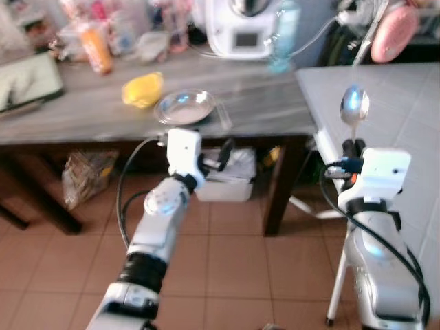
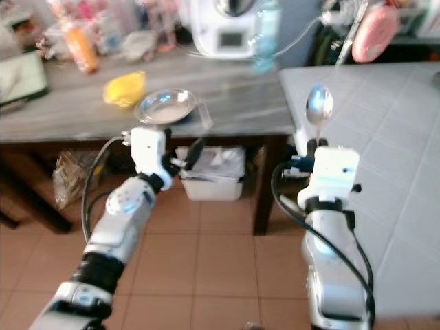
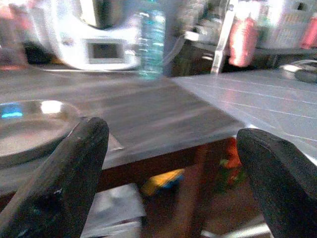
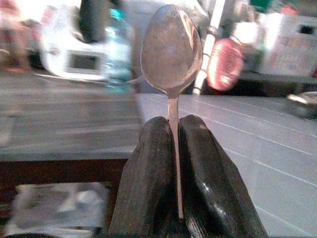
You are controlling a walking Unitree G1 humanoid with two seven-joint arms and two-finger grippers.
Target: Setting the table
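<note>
Your right gripper (image 4: 173, 144) is clamped on the handle of a metal spoon (image 1: 353, 106), both black fingers pressed flat against the thin stem, and the spoon stands upright with its bowl above the fingertips. You are holding it over the near edge of the pale tiled table (image 1: 412, 124) on your right. Your left gripper (image 3: 173, 168) has its fingers spread wide with nothing between them, and it hangs just in front of the edge of the long grey wooden table (image 1: 82, 110), higher than the tabletop. On that grey table, close to its front edge and just beyond your left wrist, you can see a round metal plate (image 1: 184, 106), and just beside it on its left a yellow thing (image 1: 143, 89) too blurred to name. Further back stand an orange bottle (image 1: 96, 47), a white kitchen machine (image 1: 240, 31) and a clear blue-green water bottle (image 1: 283, 34). Under the grey table sits a white plastic box (image 1: 230, 180) on the reddish tiled floor (image 1: 234, 261). A pink round object (image 1: 393, 31) hangs behind the pale table.
</note>
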